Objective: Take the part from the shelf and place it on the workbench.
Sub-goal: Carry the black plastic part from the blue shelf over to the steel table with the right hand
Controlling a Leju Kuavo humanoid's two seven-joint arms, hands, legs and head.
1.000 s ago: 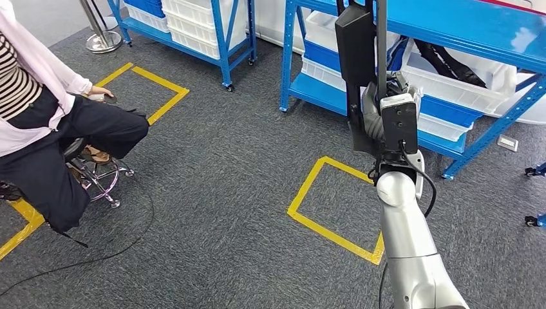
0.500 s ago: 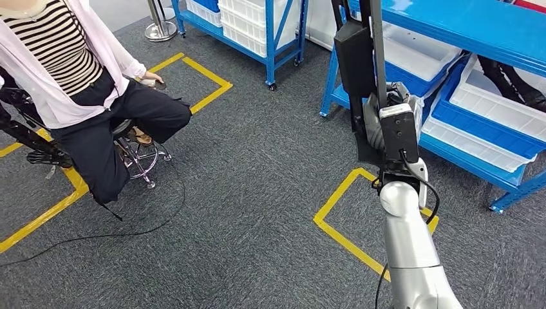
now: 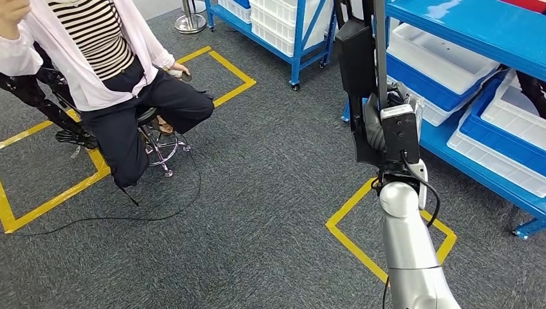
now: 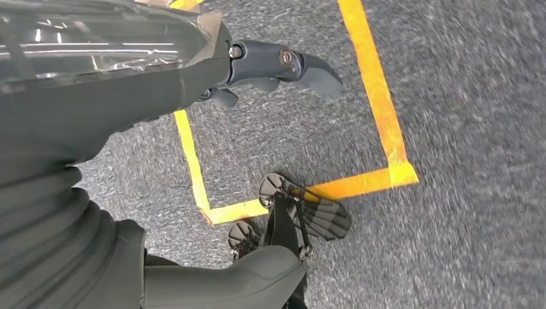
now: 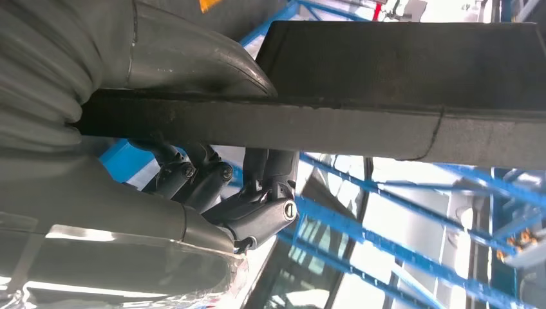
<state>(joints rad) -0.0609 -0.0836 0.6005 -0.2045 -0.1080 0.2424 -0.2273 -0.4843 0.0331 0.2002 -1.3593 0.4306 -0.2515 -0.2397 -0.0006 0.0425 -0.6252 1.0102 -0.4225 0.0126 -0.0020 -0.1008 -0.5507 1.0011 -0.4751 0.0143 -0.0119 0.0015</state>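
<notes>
View swung left; right hand point(image 3: 380, 119) still grips part point(image 3: 356, 58)

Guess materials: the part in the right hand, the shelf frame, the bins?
Part: looks like matte black plastic or rubber, with no gloss and a seam line in the right wrist view; can't tell which. Shelf frame: probably blue painted metal, with thin rigid struts. Bins: likely moulded plastic, white and blue, smooth-walled.

Right arm raised, left arm hanging

The right arm point(image 3: 407, 257) was held up and forward, its hand point(image 5: 212, 187) curled around a long black part point(image 3: 356, 77). The left hand point(image 4: 270, 67) hung low with fingers apart, holding nothing.
</notes>
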